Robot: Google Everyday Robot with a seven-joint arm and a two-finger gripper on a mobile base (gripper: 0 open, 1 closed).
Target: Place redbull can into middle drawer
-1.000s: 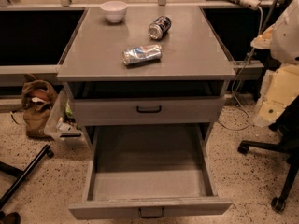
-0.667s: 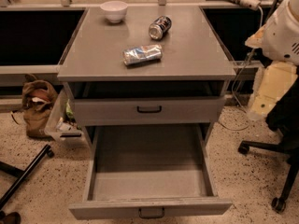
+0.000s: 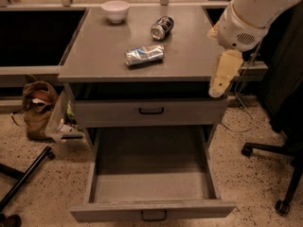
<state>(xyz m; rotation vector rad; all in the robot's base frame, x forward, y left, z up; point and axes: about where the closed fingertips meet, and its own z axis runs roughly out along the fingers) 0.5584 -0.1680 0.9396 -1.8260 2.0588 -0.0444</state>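
The redbull can point(image 3: 144, 55), silver and light blue, lies on its side on the grey cabinet top point(image 3: 104, 46), near the middle. The middle drawer point(image 3: 151, 186) is pulled out wide below, with nothing lying on its flat grey bottom; its dark bar handle point(image 3: 154, 216) is on the front. My gripper point(image 3: 221, 77) hangs cream-coloured from the white arm point(image 3: 255, 13) at the top's right front corner, to the right of the can and apart from it.
A dark can with a silver end point(image 3: 162, 27) lies behind the redbull can. A white bowl point(image 3: 115, 9) stands at the back left. The upper drawer front point(image 3: 151, 110) is shut. A brown bag point(image 3: 39, 108) sits on the floor at left, an office chair base point(image 3: 279, 160) at right.
My arm and gripper have swung left, from beside the cabinet to over its right front corner. The cans, bowl and drawers have not moved.
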